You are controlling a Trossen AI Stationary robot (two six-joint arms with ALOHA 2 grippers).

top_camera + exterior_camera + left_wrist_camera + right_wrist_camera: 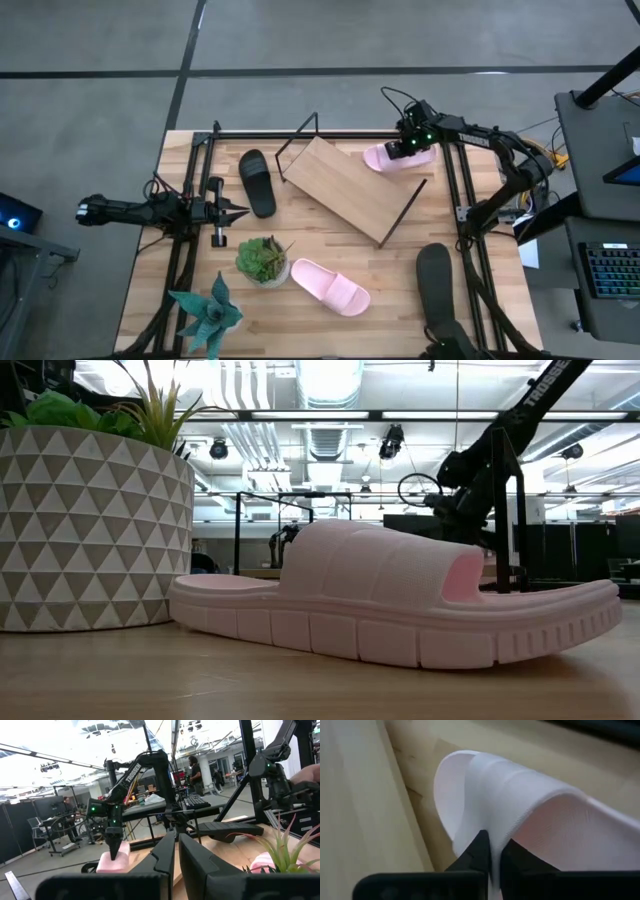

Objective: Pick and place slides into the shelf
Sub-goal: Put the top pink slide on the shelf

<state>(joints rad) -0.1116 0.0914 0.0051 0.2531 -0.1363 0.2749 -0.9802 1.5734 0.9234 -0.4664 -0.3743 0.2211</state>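
Note:
A pale pink slide (392, 157) lies at the table's far right, beside the shelf (345, 187), a slanted light-wood board on a black wire frame. My right gripper (405, 149) stands over this slide, shut on its strap. A black slide (257, 182) lies left of the shelf. A second pink slide (330, 286) lies near the near edge and fills the low view (400, 605). A second black slide (435, 275) lies at the near right. My left gripper (240, 211) hovers shut just left of the first black slide, touching nothing. My right gripper (495, 857) pinches the edge of the pink slide's wide strap (492, 832) between its two fingers. It comes from above, pointing down, as the left wrist view shows (114, 847). Whether the sole is off the table, I cannot tell.
A potted succulent (262, 260) and a spiky green plant (205, 310) stand at the near left; the patterned pot (90, 520) rises beside the near pink slide. Black frame rails (465, 190) run along the table's sides. People and desks show in the room beyond.

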